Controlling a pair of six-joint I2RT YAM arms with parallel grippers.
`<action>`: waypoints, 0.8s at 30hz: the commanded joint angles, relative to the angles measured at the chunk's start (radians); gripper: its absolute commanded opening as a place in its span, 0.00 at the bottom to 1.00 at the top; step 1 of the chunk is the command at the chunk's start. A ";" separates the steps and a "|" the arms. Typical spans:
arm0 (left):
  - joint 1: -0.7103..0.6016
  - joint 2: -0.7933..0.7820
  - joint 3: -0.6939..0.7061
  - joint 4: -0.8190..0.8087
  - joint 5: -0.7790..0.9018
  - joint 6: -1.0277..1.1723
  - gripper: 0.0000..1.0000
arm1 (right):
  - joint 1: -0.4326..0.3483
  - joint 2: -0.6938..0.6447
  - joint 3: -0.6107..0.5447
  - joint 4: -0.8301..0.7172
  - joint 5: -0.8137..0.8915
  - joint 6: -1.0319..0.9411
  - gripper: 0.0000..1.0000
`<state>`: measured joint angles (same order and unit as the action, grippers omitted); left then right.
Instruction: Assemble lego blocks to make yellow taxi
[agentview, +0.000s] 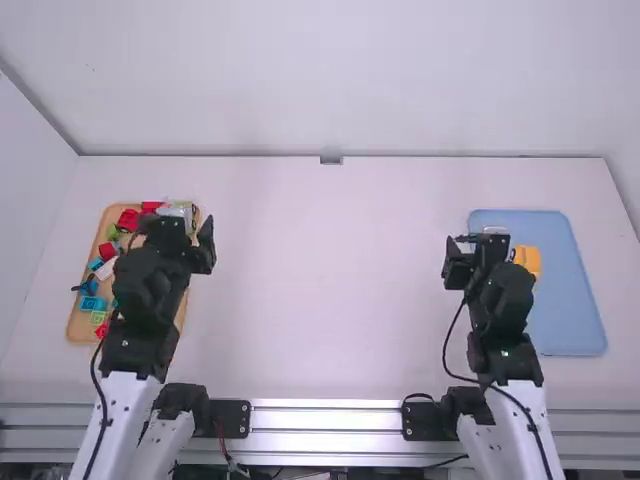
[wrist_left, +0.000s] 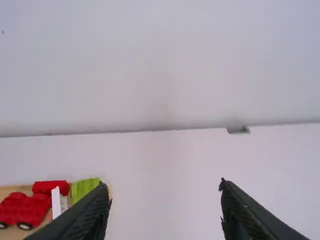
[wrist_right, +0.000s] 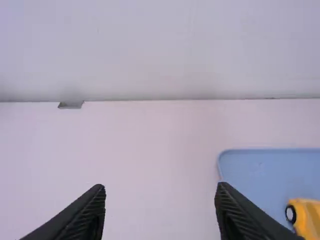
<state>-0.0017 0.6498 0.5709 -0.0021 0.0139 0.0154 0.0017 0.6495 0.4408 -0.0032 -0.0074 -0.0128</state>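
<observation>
My left gripper (agentview: 185, 232) is above the right part of the wooden tray of blocks; in its wrist view the left gripper (wrist_left: 166, 200) stands open, nothing between its fingers. A red wheeled piece (wrist_left: 26, 209), a red block (wrist_left: 49, 186), a white block (wrist_left: 58, 202) and a lime-green block (wrist_left: 84, 188) lie in that tray. My right gripper (agentview: 465, 250) is near the blue tray's left edge; in its own wrist view the right gripper (wrist_right: 161, 195) is open and holds nothing. A yellow piece with a dark wheel (wrist_right: 306, 215) lies in the blue tray, the same yellow piece (agentview: 527, 260) being partly hidden by the right arm.
The wooden tray (agentview: 77, 322) at the left holds several blocks, including turquoise ones (agentview: 92, 303) and a blue piece (agentview: 88, 286). At the right lies the blue tray (agentview: 572, 310). White tabletop (agentview: 330, 290) stretches between the arms, with a wall behind it.
</observation>
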 joint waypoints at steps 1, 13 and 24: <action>0.002 -0.061 -0.060 0.002 -0.014 -0.015 0.53 | -0.002 -0.057 -0.062 0.003 0.007 0.013 0.53; 0.002 -0.335 -0.334 0.002 -0.014 -0.015 0.26 | -0.002 -0.329 -0.333 0.003 0.007 0.013 0.26; 0.002 -0.522 -0.522 0.002 -0.014 -0.015 0.07 | -0.002 -0.514 -0.441 0.003 0.007 0.013 0.07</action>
<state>-0.0017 0.1509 0.0677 -0.0051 0.0025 0.0059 0.0013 0.1570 0.0109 0.0059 -0.0044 -0.0051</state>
